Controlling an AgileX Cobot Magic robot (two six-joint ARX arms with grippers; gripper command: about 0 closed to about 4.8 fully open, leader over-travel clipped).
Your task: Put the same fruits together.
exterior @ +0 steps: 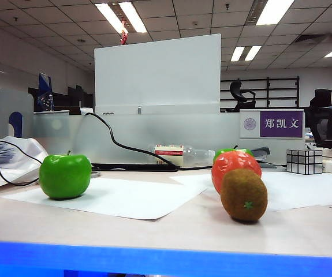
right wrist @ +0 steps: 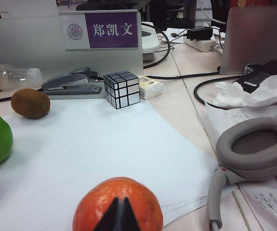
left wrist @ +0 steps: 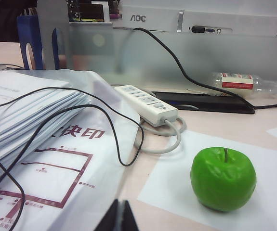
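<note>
On the surface (exterior: 154,231), one apple (exterior: 65,175) sits on paper (exterior: 119,196) at the left; at the right a kiwi (exterior: 243,195) lies in front, partly hiding the orange fruit (exterior: 232,164) behind it; a second apple (exterior: 226,152) peeks out farther back; the cube (exterior: 304,161) stands right of them.

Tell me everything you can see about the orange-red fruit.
The orange-red fruit is round and glossy, with paler mottling on its skin. It sits on white paper on the table. The shut right gripper points at it from close by. In the exterior view it stands just behind a kiwi, partly hiding a green apple.
</note>
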